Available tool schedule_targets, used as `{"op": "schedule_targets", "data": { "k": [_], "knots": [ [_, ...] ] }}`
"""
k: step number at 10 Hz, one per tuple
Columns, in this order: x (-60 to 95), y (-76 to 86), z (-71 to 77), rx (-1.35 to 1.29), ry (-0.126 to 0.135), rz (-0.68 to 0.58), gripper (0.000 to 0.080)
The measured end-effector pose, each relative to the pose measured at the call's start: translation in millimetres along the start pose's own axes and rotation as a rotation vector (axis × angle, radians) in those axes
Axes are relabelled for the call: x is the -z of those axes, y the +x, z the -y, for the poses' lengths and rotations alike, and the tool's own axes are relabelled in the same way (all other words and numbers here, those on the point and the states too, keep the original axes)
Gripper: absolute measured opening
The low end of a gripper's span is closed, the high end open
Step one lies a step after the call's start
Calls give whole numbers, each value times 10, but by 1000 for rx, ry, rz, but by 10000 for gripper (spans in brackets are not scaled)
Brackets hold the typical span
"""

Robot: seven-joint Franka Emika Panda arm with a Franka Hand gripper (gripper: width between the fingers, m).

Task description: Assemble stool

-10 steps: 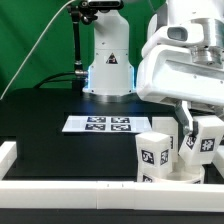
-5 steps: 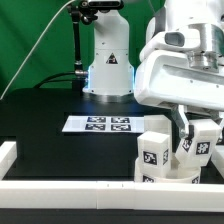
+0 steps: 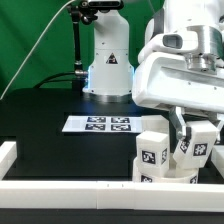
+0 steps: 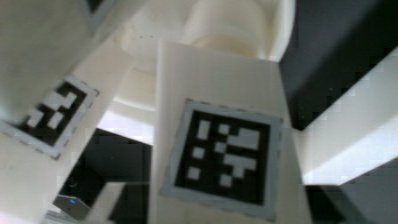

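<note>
Nearest, a long white border rail [image 3: 70, 185] lies across the black table [image 3: 50, 140]. Behind it, at the exterior view's right, white blocky plastic stool legs [image 3: 155, 155] with black-and-white square tags stand on the low white round seat [image 3: 185, 178], the right-hand one leaning, the others upright. The arm's fingers [image 3: 180, 128] reach down between the legs; whether they clamp one, I cannot tell. Farther back lies the flat white marker board [image 3: 98, 124].

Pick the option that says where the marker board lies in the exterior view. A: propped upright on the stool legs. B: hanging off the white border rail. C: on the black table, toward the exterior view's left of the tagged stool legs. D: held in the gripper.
C: the marker board lies flat on the black table, apart from the stool legs, which stand toward the exterior view's right.
</note>
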State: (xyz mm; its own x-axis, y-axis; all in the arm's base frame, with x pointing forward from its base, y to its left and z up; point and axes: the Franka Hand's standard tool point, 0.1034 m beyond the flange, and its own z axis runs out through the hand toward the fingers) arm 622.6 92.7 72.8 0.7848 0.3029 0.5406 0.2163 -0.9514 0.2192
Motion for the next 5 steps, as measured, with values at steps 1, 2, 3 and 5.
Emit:
{"op": "schedule_targets", "data": {
  "k": [1, 2, 3, 5],
  "knots": [
    [32, 35, 4, -3, 4, 3, 526],
    [55, 68, 6, -5, 6, -3, 622],
    [74, 84, 13, -6, 10, 3, 642],
    [177, 155, 42, -19, 34, 45, 648]
  ]
}}
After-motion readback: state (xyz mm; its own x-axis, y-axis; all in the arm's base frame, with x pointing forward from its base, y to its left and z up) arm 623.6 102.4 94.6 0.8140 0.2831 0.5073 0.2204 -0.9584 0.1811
